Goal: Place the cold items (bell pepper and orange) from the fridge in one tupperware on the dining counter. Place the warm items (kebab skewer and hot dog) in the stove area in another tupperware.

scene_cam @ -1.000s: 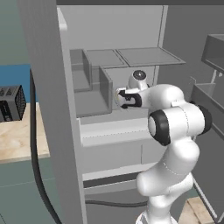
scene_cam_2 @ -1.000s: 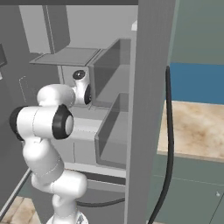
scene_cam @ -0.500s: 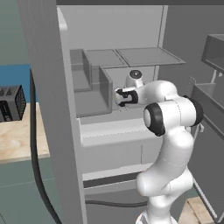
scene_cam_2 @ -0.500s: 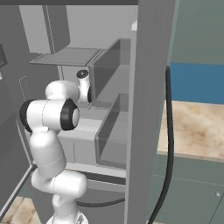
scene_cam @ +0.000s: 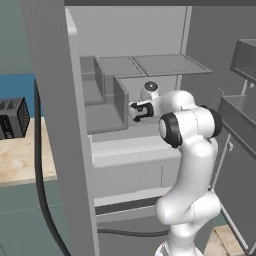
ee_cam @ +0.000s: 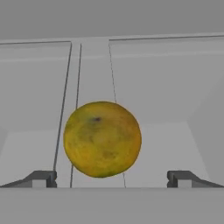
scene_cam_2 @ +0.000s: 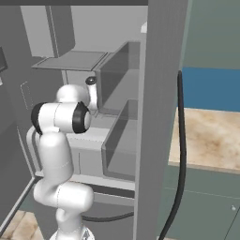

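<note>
- Gripper [ee_cam: 112,179] reaches into the open fridge [scene_cam: 125,60] with its jaws spread wide and nothing held; in the hand view each fingertip [ee_cam: 41,178] stands to one side of the fruit, clear of it.
- Orange [ee_cam: 102,139] rests on a grey fridge shelf [ee_cam: 166,140], just ahead of the gripper and between the lines of its fingers, so I judge the reach nearly lined up for a grasp.
- Progress looks early: the orange is not yet picked, and the bell pepper, kebab skewer, hot dog and both tupperwares are yet to be dealt with as far as these views tell.
- Left of the fridge, a wooden counter [scene_cam: 20,155] carries a dark toaster [scene_cam: 11,117].
</note>
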